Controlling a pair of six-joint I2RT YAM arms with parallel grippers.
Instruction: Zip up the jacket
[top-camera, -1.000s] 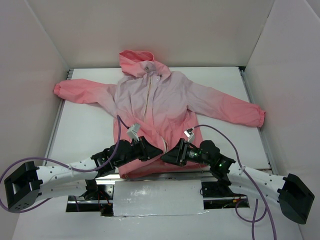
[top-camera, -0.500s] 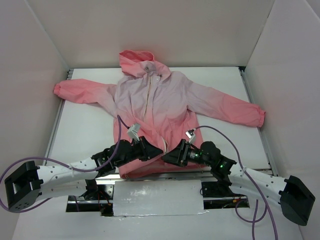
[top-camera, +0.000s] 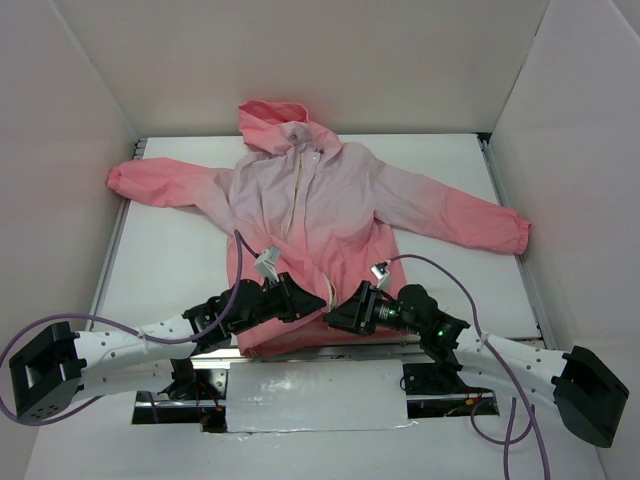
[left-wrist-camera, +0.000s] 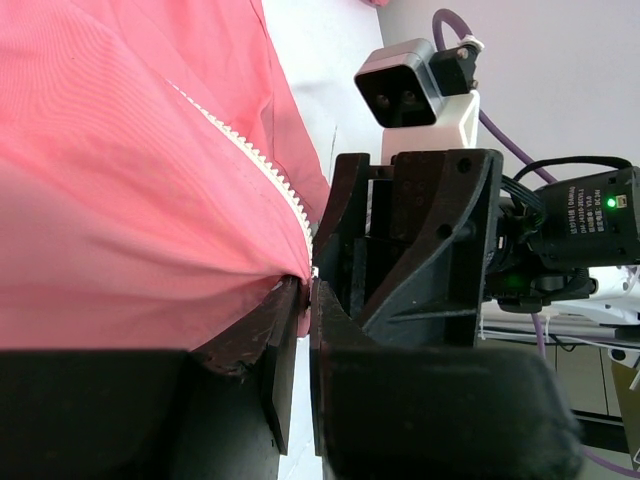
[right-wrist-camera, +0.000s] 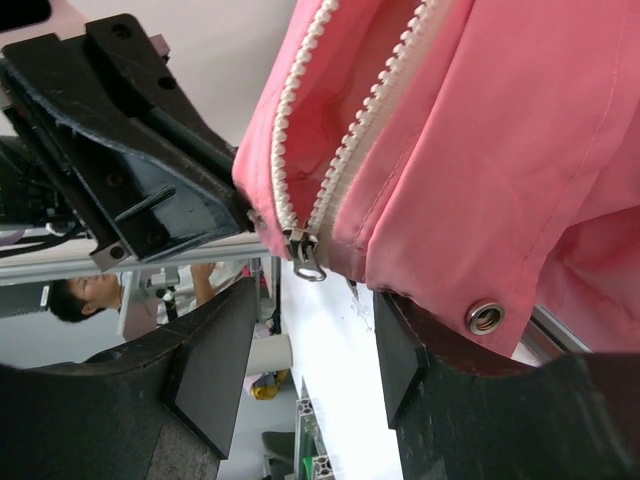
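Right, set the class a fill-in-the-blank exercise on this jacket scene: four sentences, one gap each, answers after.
1. The left gripper is ____ on the hem of the jacket.
2. The zipper slider sits at the ____ end of the zipper.
3. The right gripper has its jaws ____, one on either side of the slider.
4. The hood points ____ from both grippers.
Missing words: shut; bottom; open; away.

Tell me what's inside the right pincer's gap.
The small metal zipper slider hangs inside the open right pincer, at the hem of the coral-pink windbreaker jacket. Whether both tooth rows are seated in it is hidden.
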